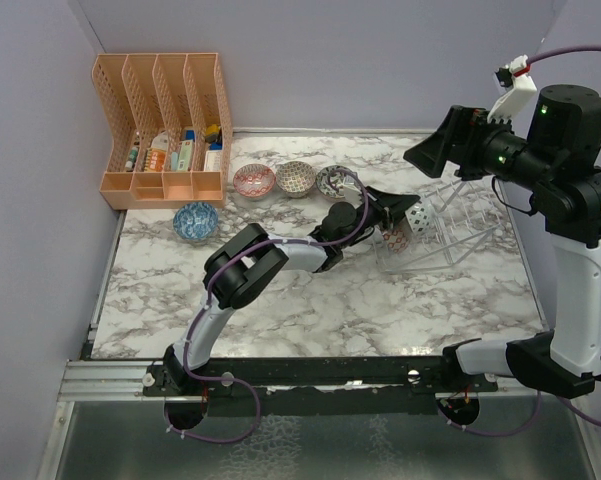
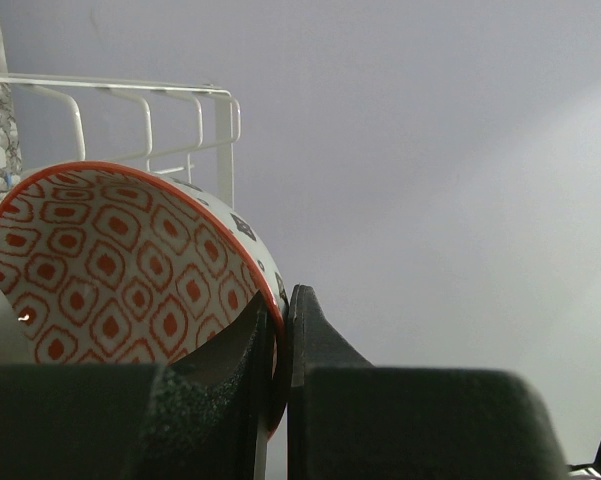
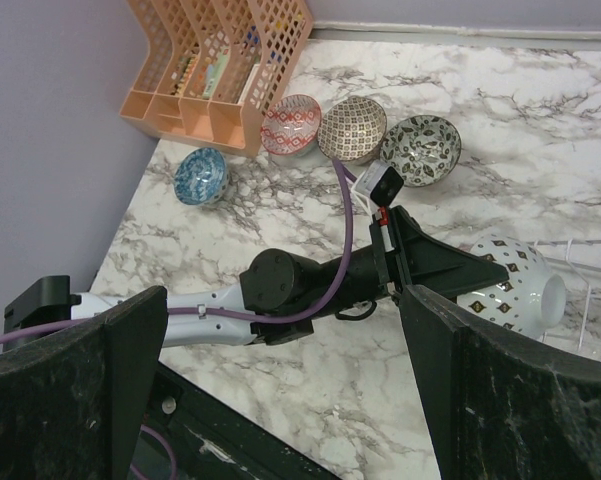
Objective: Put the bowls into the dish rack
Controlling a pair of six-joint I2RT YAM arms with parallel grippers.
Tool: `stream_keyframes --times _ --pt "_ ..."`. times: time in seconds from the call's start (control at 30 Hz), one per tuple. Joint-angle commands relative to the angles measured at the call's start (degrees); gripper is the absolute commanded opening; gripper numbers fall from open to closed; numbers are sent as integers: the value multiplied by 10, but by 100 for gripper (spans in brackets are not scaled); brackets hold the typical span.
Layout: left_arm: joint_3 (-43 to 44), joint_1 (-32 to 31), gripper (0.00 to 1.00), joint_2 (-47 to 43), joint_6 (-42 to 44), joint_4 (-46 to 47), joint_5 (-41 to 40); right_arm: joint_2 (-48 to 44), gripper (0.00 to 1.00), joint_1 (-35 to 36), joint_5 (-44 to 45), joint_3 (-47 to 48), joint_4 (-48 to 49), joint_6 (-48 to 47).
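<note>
With my left tool (image 2: 282,318) clenched on the rim of the orange-patterned bowl (image 2: 110,270), tilted at the dish rack's (image 1: 458,228) left end, I should lower it slowly on edge and release only once it stands supported.

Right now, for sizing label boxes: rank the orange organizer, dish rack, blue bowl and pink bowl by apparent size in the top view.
1. orange organizer
2. dish rack, partly hidden
3. blue bowl and pink bowl: they look alike, so unranked.

Pale lilac walls (image 1: 330,60) enclose a marble table (image 1: 380,310); an orange organizer (image 1: 165,120) stands in its far left corner.
</note>
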Motion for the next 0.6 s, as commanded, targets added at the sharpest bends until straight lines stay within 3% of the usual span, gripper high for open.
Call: stream_keyframes --times 0.0,0.57 --pt "0 -1 3 1 -14 43 15 -9 99 -2 -7 -4 3 -5" --pt "-4 -1 13 13 -22 40 20 -9 99 -2 -12 -16 10 -9"
